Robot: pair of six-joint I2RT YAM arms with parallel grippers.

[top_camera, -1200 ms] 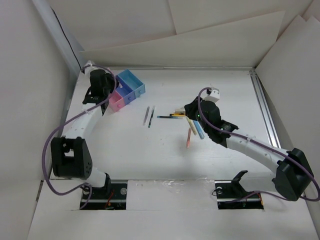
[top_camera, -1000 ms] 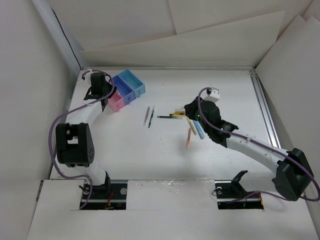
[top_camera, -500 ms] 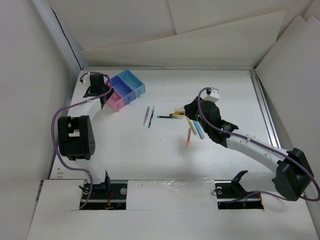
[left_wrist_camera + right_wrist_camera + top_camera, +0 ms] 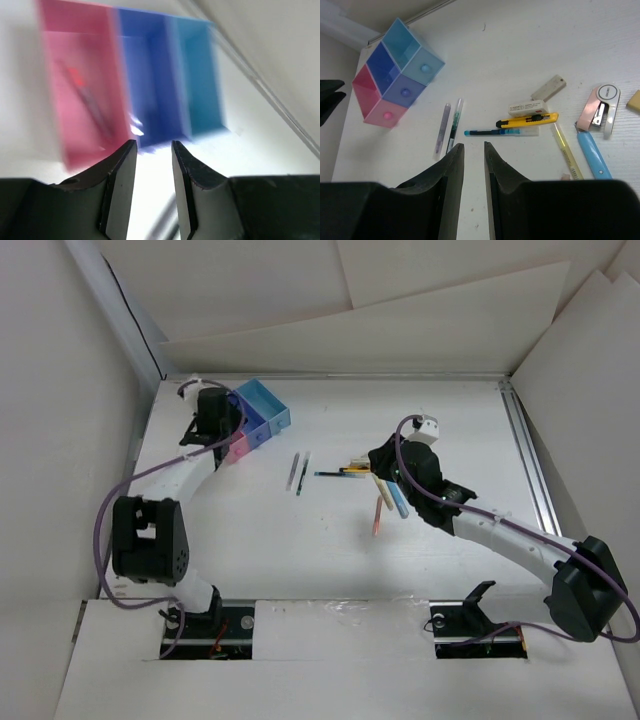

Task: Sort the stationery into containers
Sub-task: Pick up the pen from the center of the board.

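Pink, purple-blue and light blue, the three joined containers [image 4: 260, 418] sit at the far left of the table [image 4: 330, 560]. My left gripper [image 4: 154, 150] hovers just beside their pink end, fingers narrowly parted with nothing between them. That wrist view is blurred, but I make out a thin pen [image 4: 92, 107] lying in the pink box [image 4: 75, 20]. The other stationery lies mid-table: two thin pens [image 4: 448, 132] side by side, a dark pen [image 4: 490, 132] touching a yellow cutter [image 4: 527, 120], erasers [image 4: 548, 87], a pale-yellow stick [image 4: 567, 157], a light-blue stick [image 4: 594, 155] and an orange pencil [image 4: 378, 515]. My right gripper [image 4: 474, 146] hangs above these, its fingers a slim gap apart and empty.
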